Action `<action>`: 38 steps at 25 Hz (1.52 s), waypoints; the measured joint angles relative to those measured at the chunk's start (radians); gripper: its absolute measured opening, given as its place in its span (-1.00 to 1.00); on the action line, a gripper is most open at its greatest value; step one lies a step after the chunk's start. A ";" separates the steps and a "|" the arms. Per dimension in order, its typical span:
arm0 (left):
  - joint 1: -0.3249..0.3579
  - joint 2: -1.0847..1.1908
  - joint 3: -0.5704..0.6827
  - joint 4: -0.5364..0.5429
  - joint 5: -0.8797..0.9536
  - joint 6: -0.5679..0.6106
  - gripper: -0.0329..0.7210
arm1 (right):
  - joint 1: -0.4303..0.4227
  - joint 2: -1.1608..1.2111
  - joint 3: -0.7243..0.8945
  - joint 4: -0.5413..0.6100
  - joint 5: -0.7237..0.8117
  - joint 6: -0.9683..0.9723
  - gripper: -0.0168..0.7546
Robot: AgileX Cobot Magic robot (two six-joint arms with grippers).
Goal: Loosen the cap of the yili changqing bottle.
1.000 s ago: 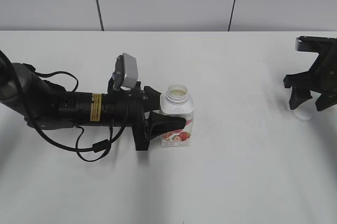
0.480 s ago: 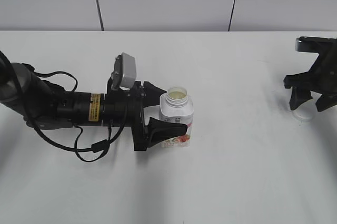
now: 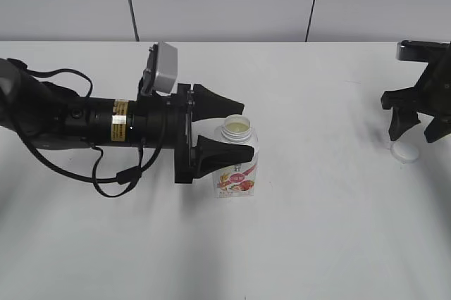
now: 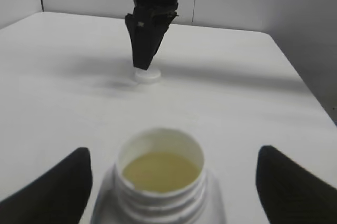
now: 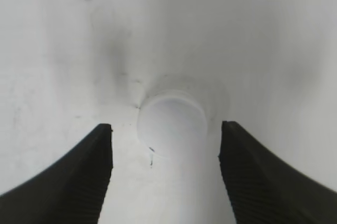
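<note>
Plain white table (image 3: 317, 244) under a pale panelled wall. My left gripper (image 3: 232, 131) has its fingers spread, flanking but apparently clear of the one small squat white plastic bottle with the strawberry label (image 3: 237, 166), upright mid-table, neck open, pale liquid inside. My right gripper (image 5: 164, 150) hangs with fingers spread over the one small round white ribbed screw cap (image 5: 172, 121) lying far right. I judge the bottle light, thin-walled, squeezable and spillable: grip the squarish body low. The cap is stiff; pinch its ribbed edge

open bottle (image 3: 237, 166) mid-table, cap (image 3: 405, 151) far right
</note>
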 joint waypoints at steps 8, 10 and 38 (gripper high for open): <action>0.000 -0.187 0.000 0.084 0.047 -0.172 0.63 | 0.000 0.000 -0.082 0.026 0.138 0.002 0.35; 0.000 -0.250 0.000 0.111 0.091 -0.240 0.63 | 0.000 0.000 -0.103 0.037 0.169 0.002 0.35; 0.025 -0.639 0.026 -0.491 1.652 -0.272 0.63 | 0.000 -0.160 -0.159 0.065 0.446 0.001 0.34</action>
